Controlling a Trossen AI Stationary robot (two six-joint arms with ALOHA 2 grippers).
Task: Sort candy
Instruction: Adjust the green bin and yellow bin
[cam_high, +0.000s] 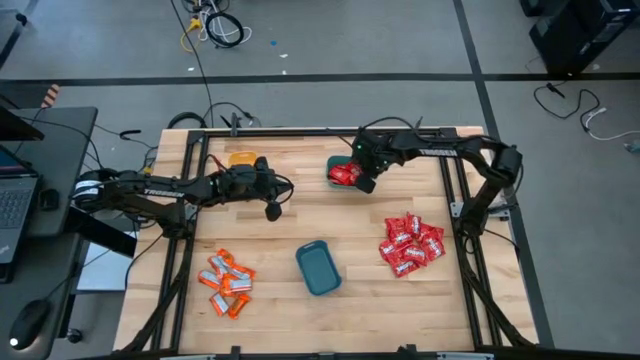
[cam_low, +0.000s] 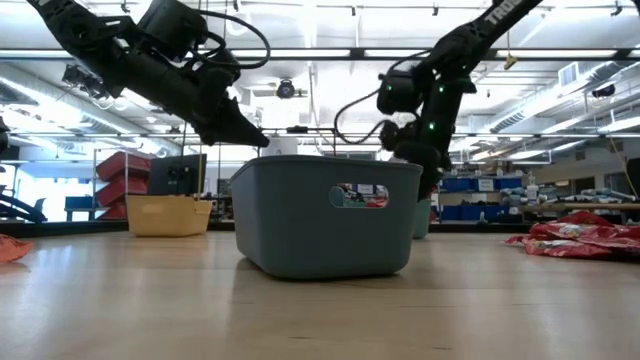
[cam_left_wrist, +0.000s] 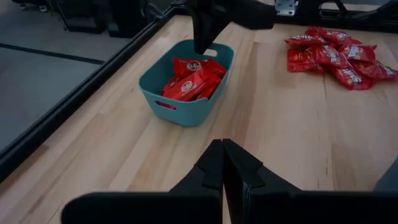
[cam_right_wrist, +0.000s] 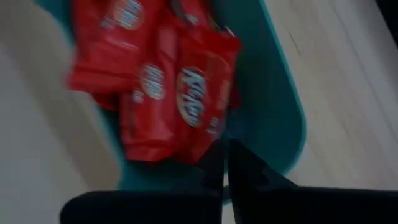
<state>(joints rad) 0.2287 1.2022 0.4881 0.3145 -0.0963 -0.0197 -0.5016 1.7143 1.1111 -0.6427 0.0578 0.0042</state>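
A teal bin (cam_high: 345, 173) at the table's far middle holds red candy packets (cam_left_wrist: 191, 79). My right gripper (cam_right_wrist: 224, 155) is shut, pointing steeply down into that bin, beside the packets (cam_right_wrist: 186, 106). My left gripper (cam_left_wrist: 222, 155) is shut and empty, above bare table left of centre (cam_high: 272, 210). Red packets (cam_high: 410, 245) lie in a heap on the table at the right. Orange-and-white packets (cam_high: 227, 283) lie on it at the near left. My right gripper comes from above with its shut fingertips (cam_right_wrist: 217, 163) at the edge of the red packets in the far teal bin. Nothing shows between the fingers. I cannot tell whether they touch a packet.
A second teal bin (cam_high: 318, 268) stands near the table's middle front, and a yellow bin (cam_high: 243, 158) at the far left. Black frame rails (cam_high: 455, 215) border the table. Bare wood lies between the bins and the heaps.
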